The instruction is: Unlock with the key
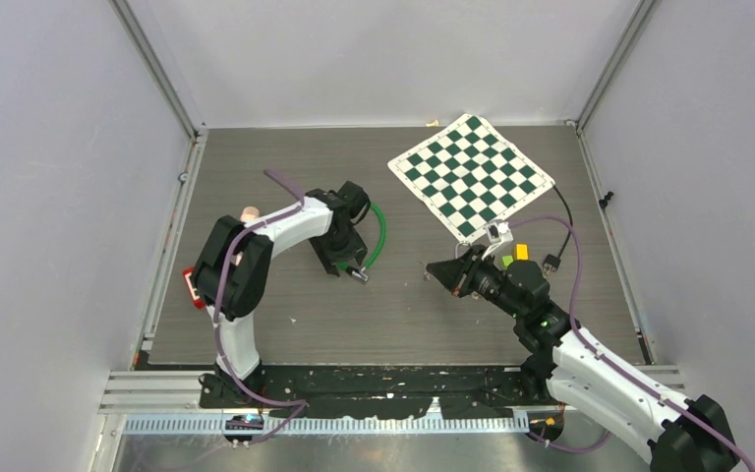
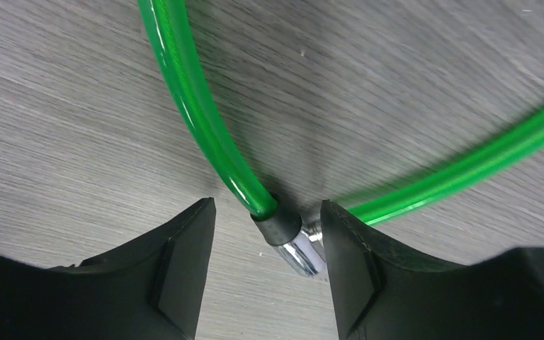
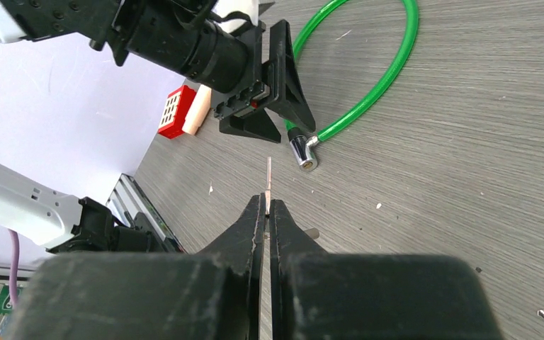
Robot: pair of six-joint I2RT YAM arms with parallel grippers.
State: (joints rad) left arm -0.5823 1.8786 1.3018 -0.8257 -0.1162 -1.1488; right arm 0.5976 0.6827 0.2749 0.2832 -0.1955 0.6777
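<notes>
From above, the left gripper (image 1: 350,265) sits low on the table (image 1: 285,157) at the end of a green cable lock (image 1: 381,234), and the right gripper (image 1: 440,271) points toward it from a little way to the right. The left wrist view shows its jaws partly open, straddling the lock's chrome barrel (image 2: 299,249), with one finger (image 2: 368,276) touching or almost touching it. The right wrist view shows those jaws pinched shut on the key (image 3: 268,177), its blade aimed at the barrel but not touching it.

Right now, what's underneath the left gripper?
The chrome barrel of the green cable lock lies on the table between the left gripper's open fingers, cable looping away. One finger covers the barrel's far side, so contact there can't be judged.
</notes>
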